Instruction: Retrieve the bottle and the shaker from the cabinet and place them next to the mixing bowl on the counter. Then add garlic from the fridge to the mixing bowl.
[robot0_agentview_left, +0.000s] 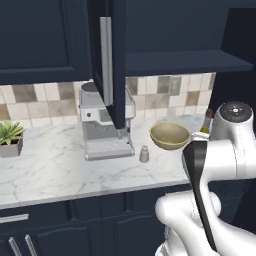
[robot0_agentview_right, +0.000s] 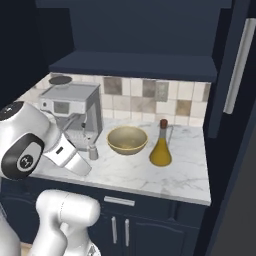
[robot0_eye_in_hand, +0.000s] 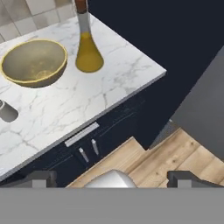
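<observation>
The yellow-amber bottle (robot0_agentview_right: 161, 146) stands upright on the white marble counter (robot0_agentview_right: 150, 172), just right of the tan mixing bowl (robot0_agentview_right: 127, 140). The small grey shaker (robot0_agentview_right: 93, 151) stands left of the bowl, beside the coffee machine. In the hand view the bowl (robot0_eye_in_hand: 34, 61), bottle (robot0_eye_in_hand: 87, 54) and shaker (robot0_eye_in_hand: 6, 111) lie ahead, past the counter's front edge. My gripper (robot0_eye_in_hand: 111, 178) is open, its fingertips (robot0_eye_in_hand: 40, 177) wide apart with nothing between them, held off the counter over the floor. The navy wall cabinet (robot0_agentview_left: 175, 60) is open, its door (robot0_agentview_left: 105, 60) swung out. The garlic is out of view.
A steel coffee machine (robot0_agentview_left: 105, 125) stands on the counter under the open door. A potted plant (robot0_agentview_left: 10, 137) sits far left. Base cabinets with short handles (robot0_eye_in_hand: 87, 151) run below. A grey panel (robot0_eye_in_hand: 203, 103), perhaps the fridge, rises right of the wooden floor (robot0_eye_in_hand: 175, 153).
</observation>
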